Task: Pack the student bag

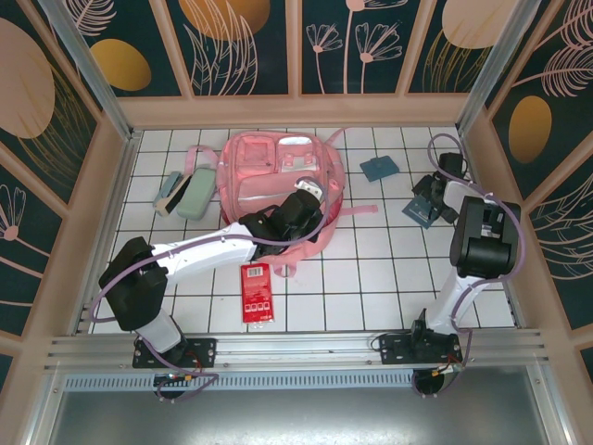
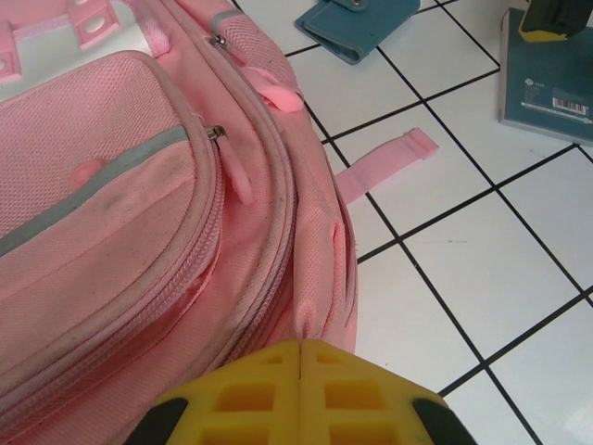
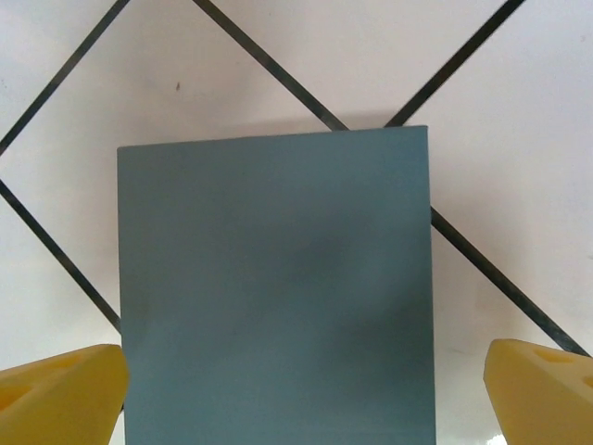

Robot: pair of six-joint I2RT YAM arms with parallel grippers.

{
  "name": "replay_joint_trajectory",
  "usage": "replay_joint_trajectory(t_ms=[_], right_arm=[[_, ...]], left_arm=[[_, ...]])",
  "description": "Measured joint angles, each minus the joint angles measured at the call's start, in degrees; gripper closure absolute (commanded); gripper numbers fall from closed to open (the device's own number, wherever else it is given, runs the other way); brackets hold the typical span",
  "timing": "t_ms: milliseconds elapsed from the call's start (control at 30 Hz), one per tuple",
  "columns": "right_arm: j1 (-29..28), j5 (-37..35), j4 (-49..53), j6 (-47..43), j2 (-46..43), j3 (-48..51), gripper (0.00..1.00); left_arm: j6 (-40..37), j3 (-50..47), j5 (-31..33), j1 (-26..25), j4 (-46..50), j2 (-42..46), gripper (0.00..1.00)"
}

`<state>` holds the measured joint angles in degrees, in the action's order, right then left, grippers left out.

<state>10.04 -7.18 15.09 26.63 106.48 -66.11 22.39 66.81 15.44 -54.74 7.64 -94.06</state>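
Bag first: your student bag point(image 1: 278, 171) lies flat near the table's point(image 1: 389, 287) far edge, left of centre, its main compartment unzipped. Your left gripper point(image 2: 301, 371) sits pinching the fabric at the bag's right side. Your right gripper point(image 3: 306, 389) hangs spread wide astride a grey-blue book point(image 3: 278, 278) near the right edge, so pick-up seems in hand: lower, then close squarely on its edges. A blue wallet point(image 1: 378, 167), mint pencil case point(image 1: 195, 195) and red packet point(image 1: 257, 292) wait; the bag is already open.

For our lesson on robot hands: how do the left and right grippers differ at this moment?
The left gripper is shut; the right gripper is open. The left is at the pink backpack's edge; the right flanks a grey-blue book. Both have yellow fingers.
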Motion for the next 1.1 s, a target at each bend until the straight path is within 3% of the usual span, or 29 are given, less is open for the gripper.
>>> replay_joint_trajectory(t_ms=[1100], right_arm=[[-3.19, -0.20, 3.19, -0.44, 5.57, -5.07, 0.01]], left_arm=[[-0.02, -2.86, 0.00, 0.00, -2.91, 1.31, 1.00]])
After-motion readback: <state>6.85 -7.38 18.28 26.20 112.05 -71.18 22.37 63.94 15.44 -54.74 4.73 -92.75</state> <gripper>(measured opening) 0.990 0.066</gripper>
